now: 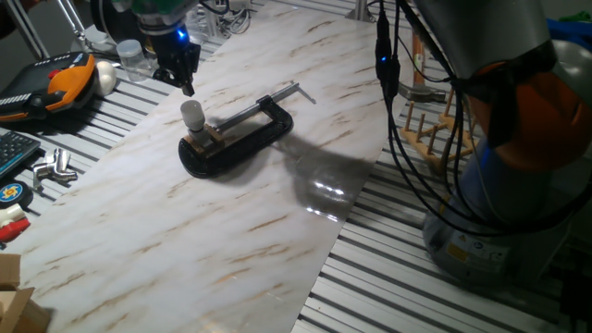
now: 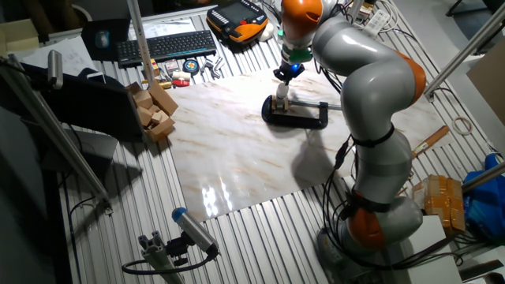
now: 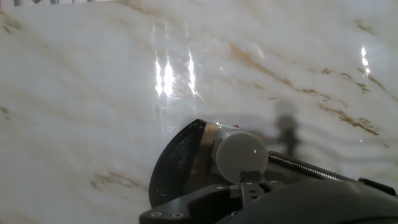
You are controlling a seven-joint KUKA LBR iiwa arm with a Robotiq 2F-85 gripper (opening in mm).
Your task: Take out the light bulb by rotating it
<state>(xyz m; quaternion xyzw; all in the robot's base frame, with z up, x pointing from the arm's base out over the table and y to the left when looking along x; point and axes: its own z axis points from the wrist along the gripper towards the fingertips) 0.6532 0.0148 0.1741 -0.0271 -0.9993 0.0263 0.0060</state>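
Note:
The light bulb (image 1: 192,113) is small, frosted white, and stands upright in a tan wooden socket block (image 1: 211,139). A black C-clamp (image 1: 242,143) lying on the marble board holds that block. My gripper (image 1: 189,89) hangs just above and slightly behind the bulb, not touching it, with its fingers together and nothing between them. In the other fixed view the gripper (image 2: 285,76) sits over the bulb (image 2: 281,99). The hand view shows the bulb (image 3: 241,155) close below the gripper (image 3: 250,186), with the clamp (image 3: 177,167) around it.
An orange and black pendant (image 1: 63,85) and a white egg-shaped object (image 1: 107,76) lie at the back left. A wooden peg rack (image 1: 427,129) stands to the right of the board. Wooden blocks (image 2: 155,110) and a keyboard (image 2: 166,46) sit beyond the board's edge.

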